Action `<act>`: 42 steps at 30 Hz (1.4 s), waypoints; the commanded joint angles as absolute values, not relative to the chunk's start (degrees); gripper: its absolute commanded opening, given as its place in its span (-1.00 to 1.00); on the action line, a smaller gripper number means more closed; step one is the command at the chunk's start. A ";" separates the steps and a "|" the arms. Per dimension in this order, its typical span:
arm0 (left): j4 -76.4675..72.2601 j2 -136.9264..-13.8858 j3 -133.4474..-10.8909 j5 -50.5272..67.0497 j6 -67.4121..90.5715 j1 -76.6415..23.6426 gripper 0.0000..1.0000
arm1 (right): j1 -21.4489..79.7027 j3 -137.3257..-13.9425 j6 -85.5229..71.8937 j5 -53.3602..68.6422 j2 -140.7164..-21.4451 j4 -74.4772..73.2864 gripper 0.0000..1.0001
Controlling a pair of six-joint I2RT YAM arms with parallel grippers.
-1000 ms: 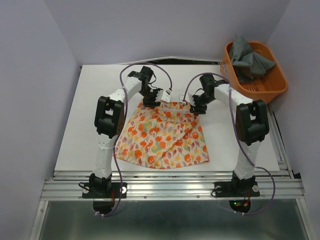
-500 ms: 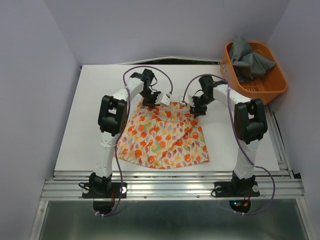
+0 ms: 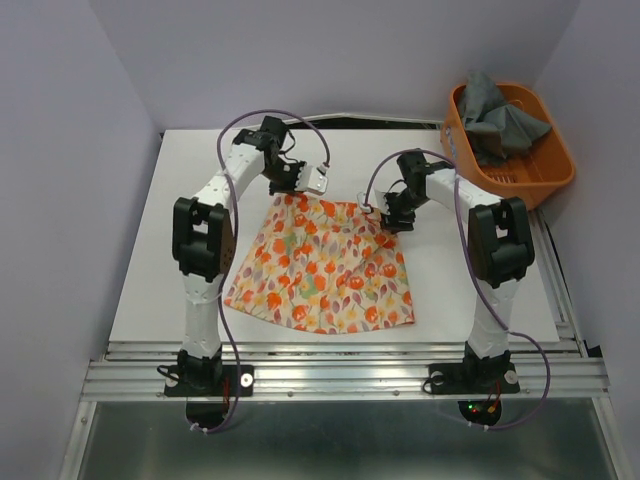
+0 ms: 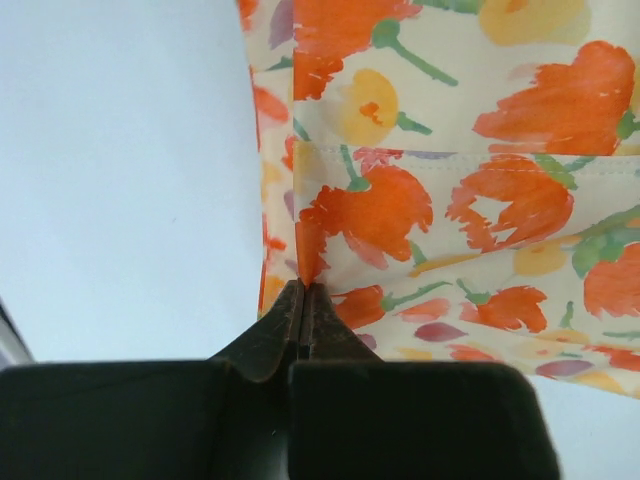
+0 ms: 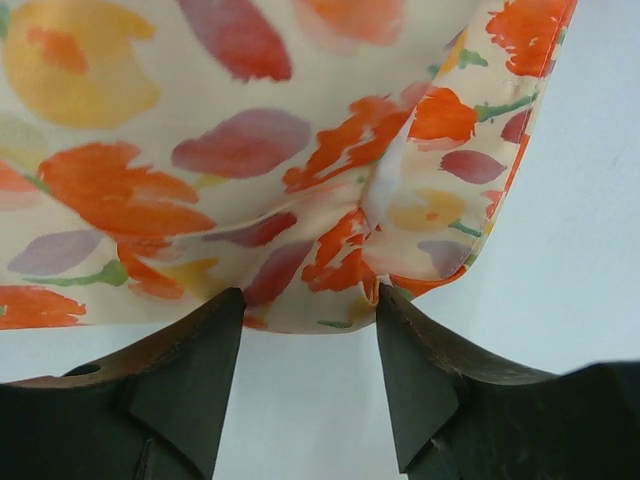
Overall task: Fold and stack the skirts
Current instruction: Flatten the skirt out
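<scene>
White table [image 3: 450,285]: left fingers [image 4: 283,330] pinch printed skirt [image 3: 320,265], right fingers [image 5: 190,375] apart.

Printed skirt [image 3: 325,265] flat; grey skirt [image 3: 495,120] crumpled

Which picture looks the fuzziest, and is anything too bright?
Right wrist: the printed skirt looks soft, close to the lens. Left wrist: the seam is sharper, the dark left gripper nearly featureless. Top external: even light, no glare on the table.
</scene>
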State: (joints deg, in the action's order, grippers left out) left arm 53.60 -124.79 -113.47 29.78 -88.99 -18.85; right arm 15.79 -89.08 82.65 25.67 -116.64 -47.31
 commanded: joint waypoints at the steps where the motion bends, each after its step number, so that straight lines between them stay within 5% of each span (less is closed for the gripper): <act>1: 53.88 -119.79 -115.66 30.32 -88.24 -16.09 -1.00 | 15.73 -90.52 81.57 24.08 -116.89 -46.67 0.25; 12: 45.28 -127.35 -117.43 29.62 -82.28 -10.11 -1.00 | 13.28 -103.16 63.94 24.69 -119.35 -46.67 0.53; 14: 38.25 -127.00 -114.44 29.97 -77.99 -9.67 -0.81 | 12.57 -105.46 60.92 26.62 -120.58 -48.07 0.59; 15: 34.49 -127.00 -113.30 30.49 -76.65 -9.67 -0.46 | 11.96 -107.21 57.51 27.24 -121.37 -48.77 0.62; 18: 29.19 -126.13 -112.85 31.99 -70.51 -9.67 0.12 | 11.43 -109.94 48.19 29.52 -122.69 -49.75 0.68; 31: 26.98 -128.50 -121.39 38.14 -41.32 -0.53 0.38 | 9.32 -107.94 7.05 45.35 -131.04 -33.26 0.67; 37: 25.05 -128.40 -113.47 43.05 -38.32 2.02 0.66 | 9.32 -105.82 1.59 45.09 -133.68 -25.59 0.45; 42: 22.07 -132.45 -113.47 46.83 -30.61 2.02 0.72 | 9.32 -104.68 2.63 44.82 -135.35 -24.52 -0.09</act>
